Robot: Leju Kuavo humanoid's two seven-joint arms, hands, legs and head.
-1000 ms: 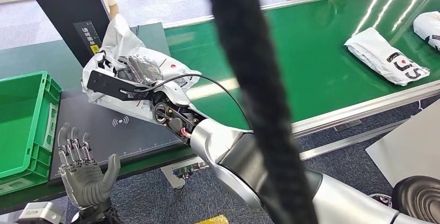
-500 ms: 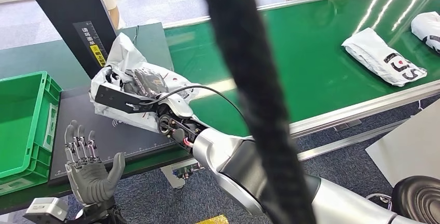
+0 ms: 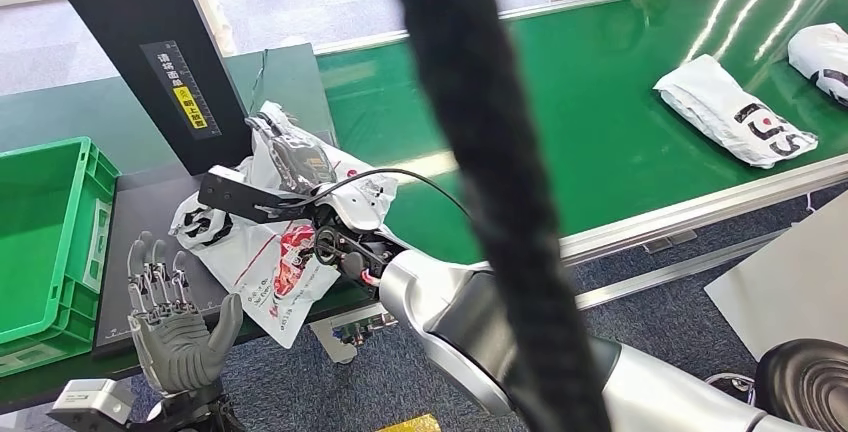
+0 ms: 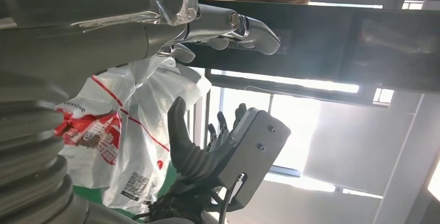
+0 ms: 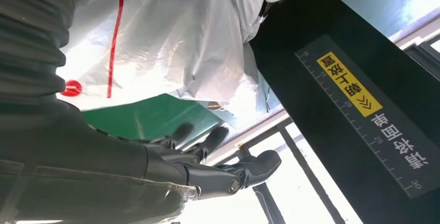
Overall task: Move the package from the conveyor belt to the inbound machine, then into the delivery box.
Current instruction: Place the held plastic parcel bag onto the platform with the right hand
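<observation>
The package [image 3: 262, 264], a white plastic bag with red print, hangs from my right hand [image 3: 296, 164], whose dark fingers grip its upper end. It droops over the inbound machine's black scanner plate [image 3: 150, 214], and its lower end reaches past the plate's front edge. In the right wrist view the bag [image 5: 171, 37] lies against the hand beside the machine's black post [image 5: 358, 94]. My left hand [image 3: 172, 324] is held open, palm up, just in front of the plate and left of the bag. The left wrist view has the bag [image 4: 122, 130] and my right hand [image 4: 194, 154] close by.
The green delivery box [image 3: 45, 242] stands left of the plate. The machine's black post [image 3: 150, 42] rises behind it. Two more white packages [image 3: 735, 112] [image 3: 822, 52] lie on the green conveyor belt [image 3: 600, 62]. A thick black cable [image 3: 480, 152] crosses the foreground. People stand behind the belt.
My right hand has brought the package down and a little right over the plate. The bag has unfolded, and its printed end now hangs past the front edge. My left hand barely moved.
</observation>
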